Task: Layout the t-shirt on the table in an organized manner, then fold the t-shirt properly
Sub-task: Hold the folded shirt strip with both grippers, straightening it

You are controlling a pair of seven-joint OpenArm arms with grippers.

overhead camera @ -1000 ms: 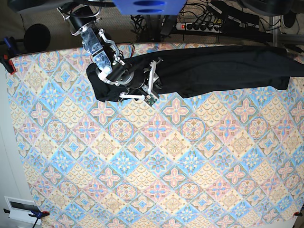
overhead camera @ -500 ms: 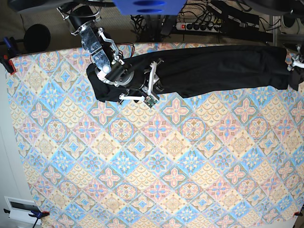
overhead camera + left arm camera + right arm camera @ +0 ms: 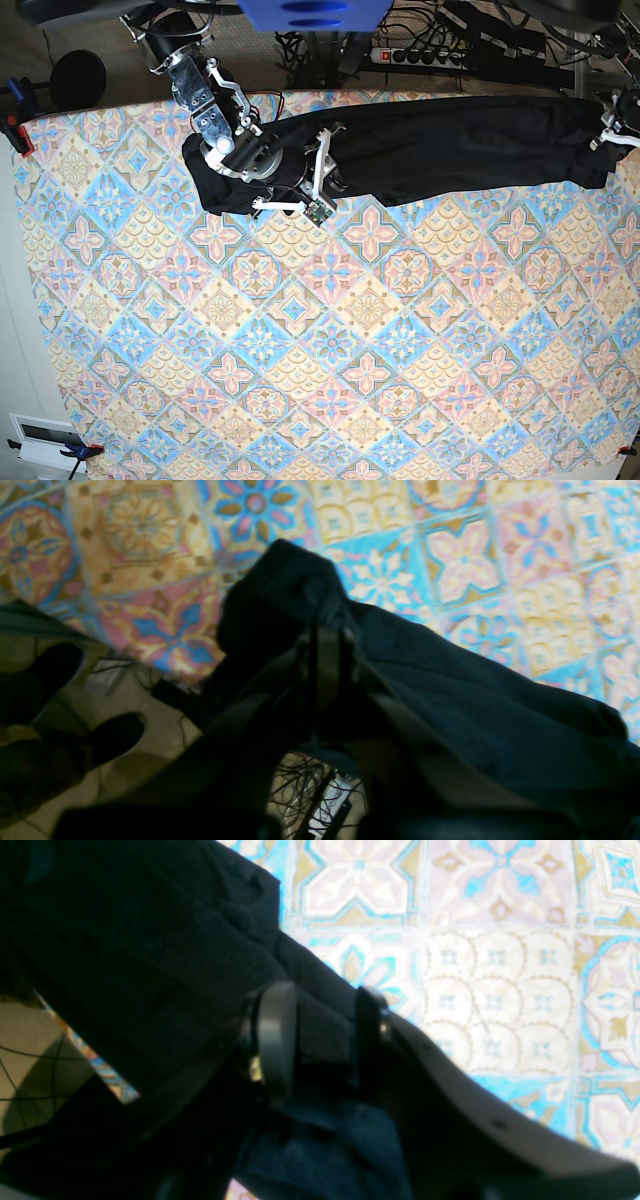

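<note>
The black t-shirt (image 3: 450,145) lies stretched in a long band along the far edge of the patterned table (image 3: 330,330). My right gripper (image 3: 322,178) is above its left part and is part open; the black fabric shows between the fingers (image 3: 275,1035). My left gripper (image 3: 606,130) is empty above the shirt's right end at the table's far right corner. In the left wrist view my left gripper (image 3: 325,660) is shut on nothing above the t-shirt (image 3: 475,700), a lump of cloth sticking up beyond it.
A power strip (image 3: 430,55) and cables lie on the floor behind the table. A white box (image 3: 45,440) sits at the near left corner, a clamp (image 3: 15,130) on the left edge. Dark shoes (image 3: 35,680) show on the floor beyond the table edge.
My left gripper has come into view at the right edge and moved left and toward the far edge. The right arm has stayed put.
</note>
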